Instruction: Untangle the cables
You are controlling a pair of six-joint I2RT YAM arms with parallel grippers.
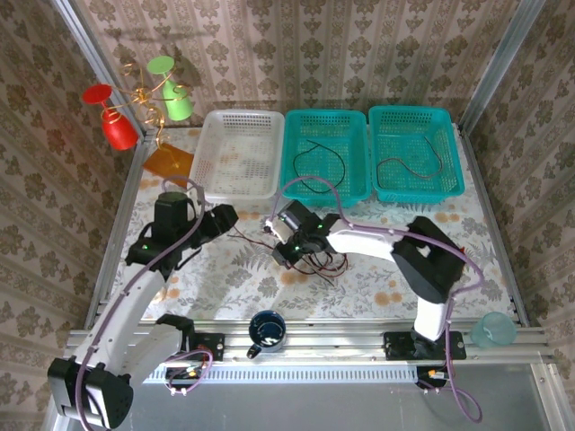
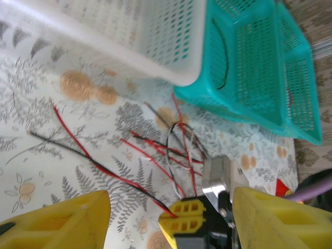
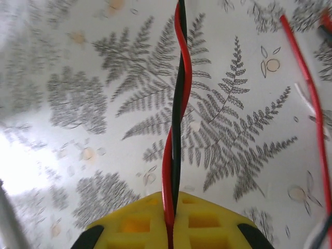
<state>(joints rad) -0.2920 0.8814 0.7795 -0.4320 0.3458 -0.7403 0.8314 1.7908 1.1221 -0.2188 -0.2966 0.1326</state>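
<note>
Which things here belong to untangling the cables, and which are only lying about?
Job: cable tangle; twisted red-black pair, clamped in right gripper; probably teal baskets, each holding a cable.
Lying about: blue mug; teal cup; spiral stand; orange sheet.

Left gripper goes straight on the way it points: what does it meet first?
Probably the right gripper, shut on the twisted red-and-black cable, just ahead of the open left gripper. Depth is unclear.
</note>
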